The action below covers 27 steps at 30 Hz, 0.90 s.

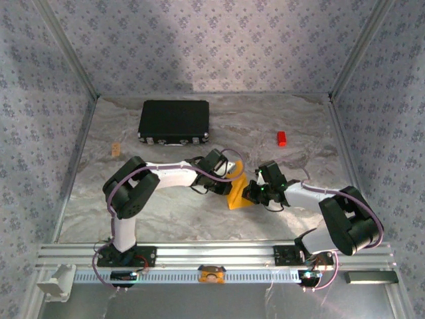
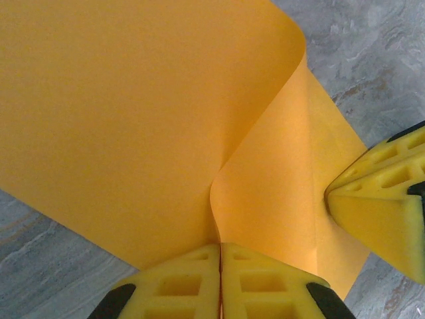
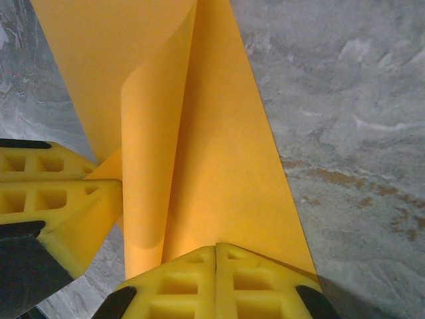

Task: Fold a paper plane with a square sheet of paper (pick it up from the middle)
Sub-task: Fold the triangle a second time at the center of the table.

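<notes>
- Two robot arms meet in the middle of the grey table [image 1: 166, 216]. Both hold the same square sheet of paper [image 1: 238, 195], which is bright orange-yellow.
- From above, the paper sits near the middle of the table, between the two arm tips. It is bent up and not lying flat.
- The left gripper [image 2: 220, 249] reaches the paper from 10 o'clock. In its own camera its yellow jaws sit at 6 o'clock. They are pressed tight together, with the edge of the paper pinched between them.
- The right gripper [image 3: 216, 249] reaches the paper from 3 o'clock. In its own camera its jaws also sit at 6 o'clock. They too are pressed together, pinching the paper.
- In the left wrist view, the right gripper's fingers [image 2: 382, 206] touch the paper at 4 o'clock.
- In the right wrist view, the left gripper's fingers [image 3: 60, 193] touch the paper at 8 o'clock.
- The sheet bends over onto itself in a soft, round curve. One part stands up and rolls over the other part.
- A black case [image 1: 174, 121] lies flat at 11 o'clock from the paper. It is well apart from it, near the far wall.
- A small red block [image 1: 281, 138] sits at 1 o'clock from the paper, also well apart.
- A tiny tan thing [image 1: 115, 149] lies at 10 o'clock, near the left edge. It is too small to tell what it is.
</notes>
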Each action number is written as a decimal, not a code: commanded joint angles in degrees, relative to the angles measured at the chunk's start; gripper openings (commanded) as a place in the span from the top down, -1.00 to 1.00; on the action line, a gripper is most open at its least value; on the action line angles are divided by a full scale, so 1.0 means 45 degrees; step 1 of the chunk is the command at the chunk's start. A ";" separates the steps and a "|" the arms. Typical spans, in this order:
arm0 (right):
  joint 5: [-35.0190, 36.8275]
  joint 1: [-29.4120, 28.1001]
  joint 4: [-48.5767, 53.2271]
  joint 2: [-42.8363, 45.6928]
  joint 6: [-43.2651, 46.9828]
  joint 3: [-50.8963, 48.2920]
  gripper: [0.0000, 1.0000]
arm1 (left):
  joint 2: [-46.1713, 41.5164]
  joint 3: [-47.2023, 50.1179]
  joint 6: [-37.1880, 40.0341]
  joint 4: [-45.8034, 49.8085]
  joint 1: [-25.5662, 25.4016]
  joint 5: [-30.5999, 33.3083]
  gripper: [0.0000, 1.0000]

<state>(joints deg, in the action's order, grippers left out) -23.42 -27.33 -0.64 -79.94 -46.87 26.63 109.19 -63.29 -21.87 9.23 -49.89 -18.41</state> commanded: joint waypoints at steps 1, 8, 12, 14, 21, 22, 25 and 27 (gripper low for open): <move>0.0478 0.0134 0.1156 -0.0329 0.0288 -0.0118 0.90 | -0.0341 -0.0068 0.0284 -0.0041 0.0057 0.0044 0.84; 0.0490 0.0153 0.1120 -0.0341 0.0285 -0.0166 0.90 | -0.0462 -0.0120 0.0328 0.0061 0.0077 0.0094 0.84; 0.0497 0.0156 0.1101 -0.0353 0.0280 -0.0219 0.90 | -0.0515 -0.0239 0.0347 0.0170 0.0082 0.0013 0.84; 0.0478 0.0153 0.1042 -0.0357 0.0248 -0.0244 0.90 | -0.0513 -0.0297 0.0387 0.0194 0.0075 -0.0009 0.84; 0.0456 0.0146 0.1003 -0.0370 0.0255 -0.0254 0.90 | -0.0488 -0.0313 0.0387 0.0085 0.0075 -0.0058 0.84; 0.0458 0.0174 0.1022 -0.0364 0.0249 -0.0252 0.90 | -0.0541 -0.0313 0.0358 0.0039 0.0080 -0.0077 0.83; 0.0448 0.0175 0.0990 -0.0364 0.0242 -0.0252 0.90 | -0.0572 -0.0428 0.0387 0.0134 0.0087 -0.0202 0.84; 0.0439 0.0171 0.1003 -0.0368 0.0249 -0.0235 0.90 | -0.0553 -0.0424 0.0353 0.0174 0.0072 -0.0244 0.85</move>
<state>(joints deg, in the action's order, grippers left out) -23.81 -26.98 -0.69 -80.05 -46.85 26.61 109.16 -63.40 -21.43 9.28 -49.87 -18.63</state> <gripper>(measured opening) 0.062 0.078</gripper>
